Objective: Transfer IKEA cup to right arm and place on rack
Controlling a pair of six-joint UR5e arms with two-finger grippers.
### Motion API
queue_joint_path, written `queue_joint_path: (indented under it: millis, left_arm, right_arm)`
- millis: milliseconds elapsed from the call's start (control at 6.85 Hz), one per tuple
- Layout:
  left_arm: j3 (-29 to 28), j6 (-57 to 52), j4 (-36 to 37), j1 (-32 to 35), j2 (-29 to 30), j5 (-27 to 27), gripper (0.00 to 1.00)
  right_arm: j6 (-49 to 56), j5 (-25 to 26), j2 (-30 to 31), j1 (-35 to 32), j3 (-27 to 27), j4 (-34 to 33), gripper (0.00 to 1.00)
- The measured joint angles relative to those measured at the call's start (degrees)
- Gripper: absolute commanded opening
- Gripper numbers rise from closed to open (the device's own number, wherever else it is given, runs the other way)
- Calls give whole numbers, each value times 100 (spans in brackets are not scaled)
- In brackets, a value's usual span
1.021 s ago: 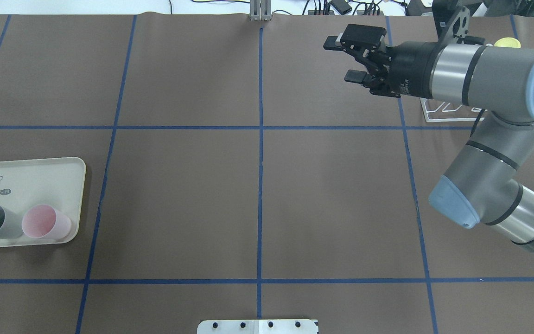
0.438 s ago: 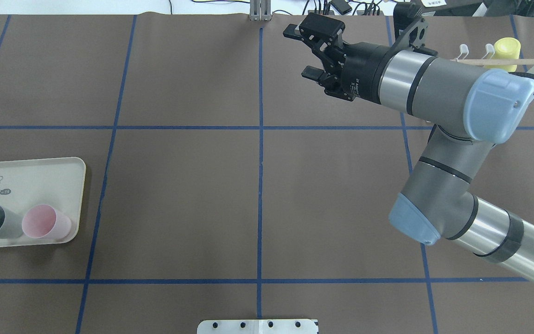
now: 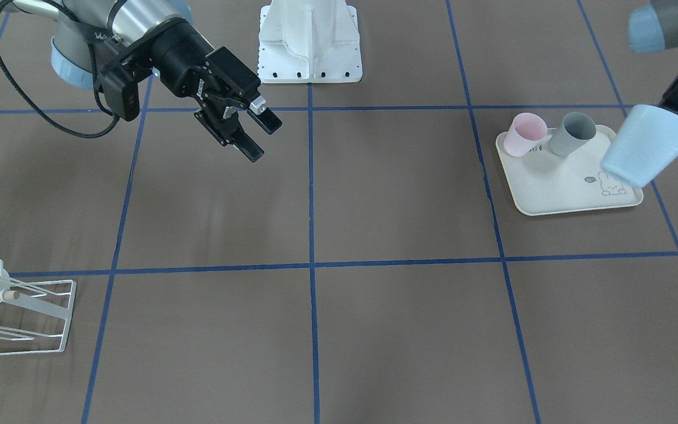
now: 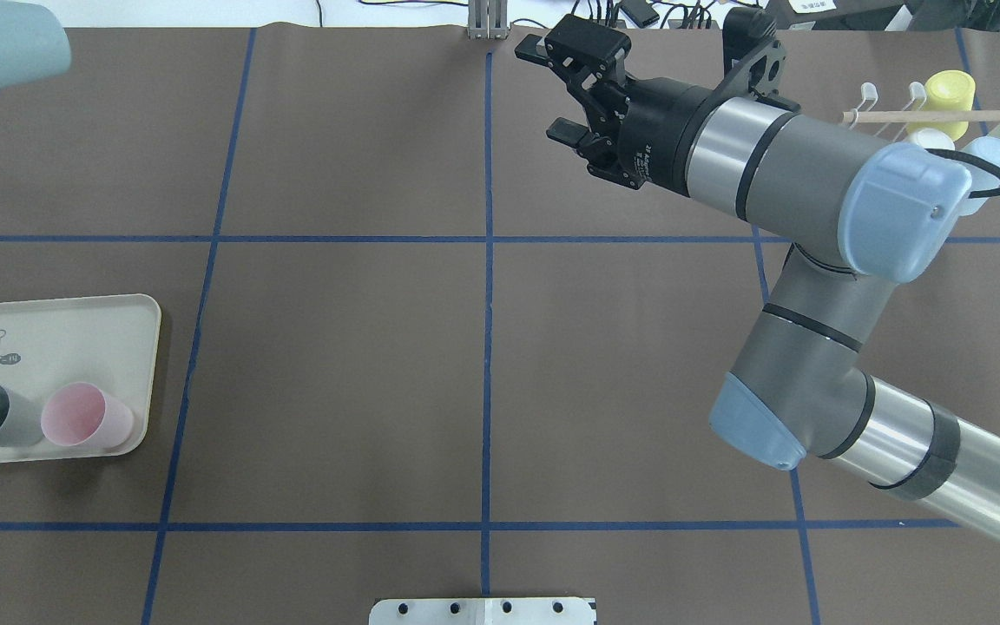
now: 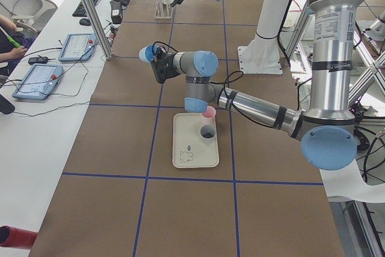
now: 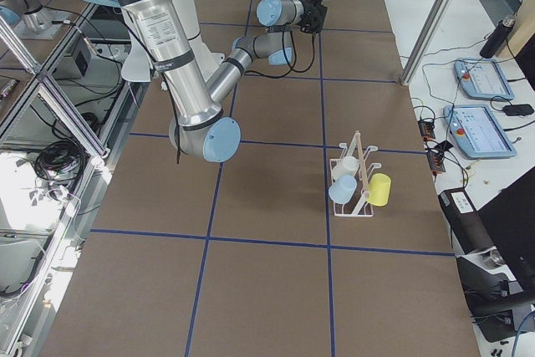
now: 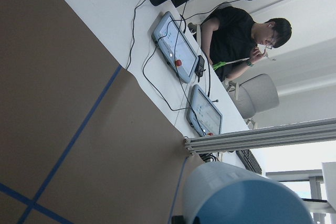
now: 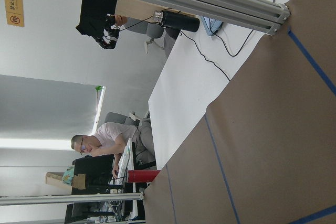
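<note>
The left gripper [image 3: 675,97] holds the light blue IKEA cup [image 3: 648,145] by its rim, tilted, raised above the far corner of the cream tray [image 3: 557,197]; its jaws are closed on the cup. A pink cup [image 3: 524,134] and a grey cup [image 3: 572,133] stand on the tray. The right gripper [image 4: 556,91] hangs empty, jaws wide apart. The rack [image 4: 934,117] already carries 3 cups.
</note>
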State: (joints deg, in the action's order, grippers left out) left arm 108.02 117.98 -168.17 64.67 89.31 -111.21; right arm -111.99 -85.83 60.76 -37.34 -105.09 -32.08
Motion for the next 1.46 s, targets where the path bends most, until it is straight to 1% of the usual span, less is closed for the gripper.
queue_joint_path:
  millis: [292, 584, 730, 875, 1021, 1167, 1459]
  left_arm:
    - [-33, 1152, -483, -1017, 376, 1238, 0]
    - [-158, 2135, -1021, -1938, 801, 2447, 0]
    - [-345, 2561, -1361, -2324, 1067, 3015, 0]
    - [-628, 2895, -1735, -2619, 1348, 3448, 0]
    - [-895, 3075, -1975, -2884, 1639, 3767, 0]
    - [-1087, 3138, -2067, -3090, 1890, 3982, 0]
    - [-1366, 3103, -2048, -3324, 2266, 4181, 0]
  right_arm:
    - [-214, 319, -229, 149, 104, 2, 100]
    - [-353, 458, -469, 217, 177, 12, 100]
    - [-412, 495, -553, 231, 261, 200, 100]
    - [-488, 547, -583, 255, 537, 761, 100]
    - [-517, 588, -587, 293, 919, 1403, 100]
    - [-517, 607, -583, 323, 1171, 1776, 100]
    - [-370, 611, -590, 350, 1310, 1938, 100]
